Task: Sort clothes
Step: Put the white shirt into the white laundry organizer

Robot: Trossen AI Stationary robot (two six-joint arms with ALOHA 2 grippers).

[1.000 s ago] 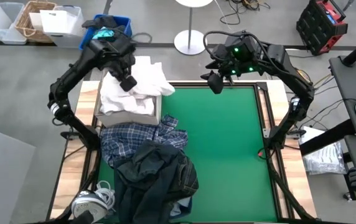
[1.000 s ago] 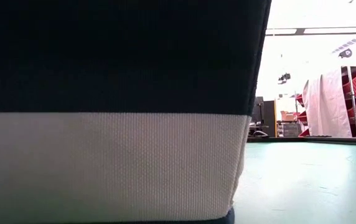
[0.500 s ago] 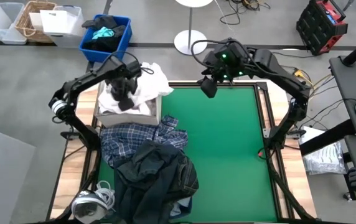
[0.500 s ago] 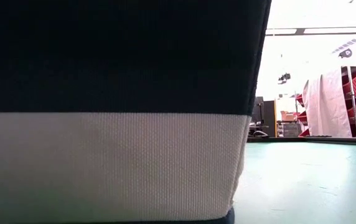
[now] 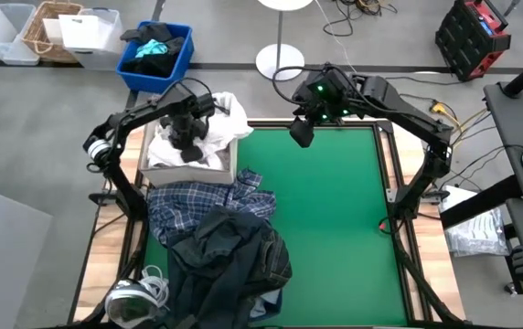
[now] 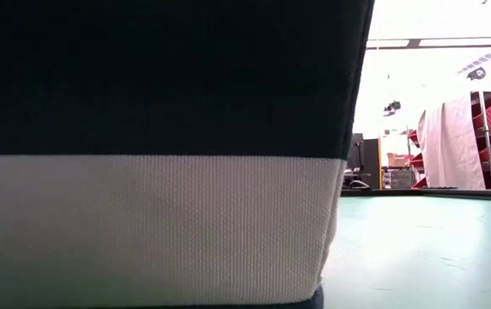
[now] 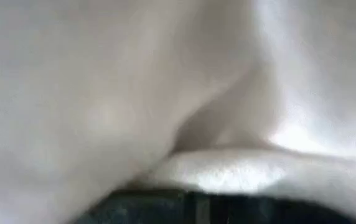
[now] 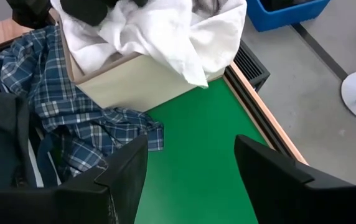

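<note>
White shirts (image 5: 216, 119) are heaped in a beige box (image 5: 193, 170) at the table's far left; one hangs over its rim (image 8: 193, 59). My left gripper (image 5: 186, 143) is sunk into that heap, and the left wrist view shows only white cloth (image 7: 165, 81). A blue-white plaid shirt (image 5: 193, 206) lies on the green mat against the box's near side. A dark navy piece (image 5: 229, 260) lies partly over it. My right gripper (image 8: 190, 180) hangs open above the mat's far edge (image 5: 300, 133), to the right of the box, with nothing between its fingers.
A blue bin (image 5: 154, 53) with a black and teal bundle stands on the floor beyond the far left corner. A white object with cords (image 5: 133, 297) sits at the near left corner. The mat's right half (image 5: 335, 219) is bare green. A navy and cream fabric wall (image 6: 142, 154) fills the low view.
My left gripper has gone down from above the box into the heap of white shirts, its arm lowering with it. The white cloth that hung over the box's right side has drawn in a little. My right gripper has drifted toward the table's left, staying open.
</note>
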